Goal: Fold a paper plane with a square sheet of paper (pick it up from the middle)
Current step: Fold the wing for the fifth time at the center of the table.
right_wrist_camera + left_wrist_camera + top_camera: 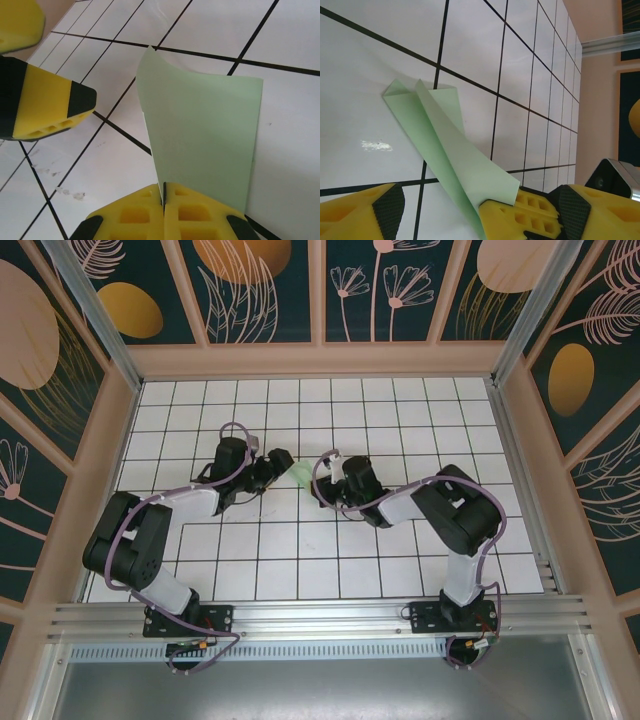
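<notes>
Pinching one edge of the pale green paper plane [200,130] between fingers pressed together, the right hand [164,197] holds it curling up off the tiled tabletop [295,150]. The left hand [442,212] is spread, with the paper's end still beyond its fingers [520,217].
</notes>
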